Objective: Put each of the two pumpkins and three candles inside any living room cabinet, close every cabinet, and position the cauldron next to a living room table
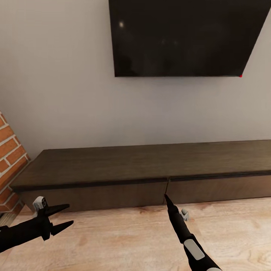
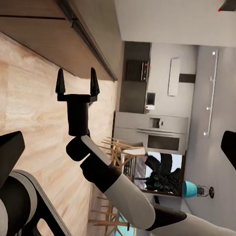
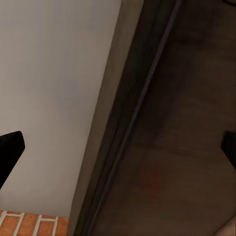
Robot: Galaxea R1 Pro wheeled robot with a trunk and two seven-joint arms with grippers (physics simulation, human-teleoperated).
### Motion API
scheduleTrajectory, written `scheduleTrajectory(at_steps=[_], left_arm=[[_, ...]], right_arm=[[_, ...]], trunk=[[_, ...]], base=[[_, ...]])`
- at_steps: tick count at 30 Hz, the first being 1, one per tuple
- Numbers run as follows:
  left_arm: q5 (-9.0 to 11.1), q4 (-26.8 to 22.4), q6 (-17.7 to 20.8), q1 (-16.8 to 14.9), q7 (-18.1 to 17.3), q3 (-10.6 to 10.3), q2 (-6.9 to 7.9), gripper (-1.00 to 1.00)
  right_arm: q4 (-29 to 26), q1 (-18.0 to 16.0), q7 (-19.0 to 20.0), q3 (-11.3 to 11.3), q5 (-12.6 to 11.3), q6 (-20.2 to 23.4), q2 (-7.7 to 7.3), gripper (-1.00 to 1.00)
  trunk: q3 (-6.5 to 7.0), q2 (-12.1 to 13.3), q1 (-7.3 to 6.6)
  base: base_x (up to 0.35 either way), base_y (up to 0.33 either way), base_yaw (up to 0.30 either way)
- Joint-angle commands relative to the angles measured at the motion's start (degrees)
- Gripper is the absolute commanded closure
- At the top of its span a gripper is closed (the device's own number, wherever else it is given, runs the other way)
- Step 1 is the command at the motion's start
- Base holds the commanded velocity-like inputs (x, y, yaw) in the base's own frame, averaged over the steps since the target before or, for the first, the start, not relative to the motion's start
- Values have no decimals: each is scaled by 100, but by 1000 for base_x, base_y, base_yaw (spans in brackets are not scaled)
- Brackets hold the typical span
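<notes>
At the far left of my head view I see a red brick fireplace (image 1: 9,158) edge, and my left gripper (image 1: 64,215) hangs low left over bare wood floor (image 1: 120,241) with its jaws spread apart and holding nothing. The cabinet (image 1: 150,169) runs across the middle from left to right, long, low and dark brown, with flat drawer fronts all shut and its top bare under the black TV (image 1: 184,35). My right gripper (image 1: 166,197) sits right of center, its tip just at the seam between two drawer fronts, jaws spread apart with nothing between them.
</notes>
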Motion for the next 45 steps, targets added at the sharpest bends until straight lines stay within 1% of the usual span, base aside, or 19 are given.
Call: scheduleTrajectory(at_steps=[1, 45], left_arm=[[1, 0, 0, 0, 0, 0, 1, -100], [1, 0, 0, 0, 0, 0, 1, -100]], right_arm=[[0, 0, 0, 0, 0, 0, 0, -100], [0, 0, -9, 0, 0, 7, -5, -100]], trunk=[[0, 0, 0], [0, 0, 0]], base=[[102, 0, 0], [94, 0, 0]])
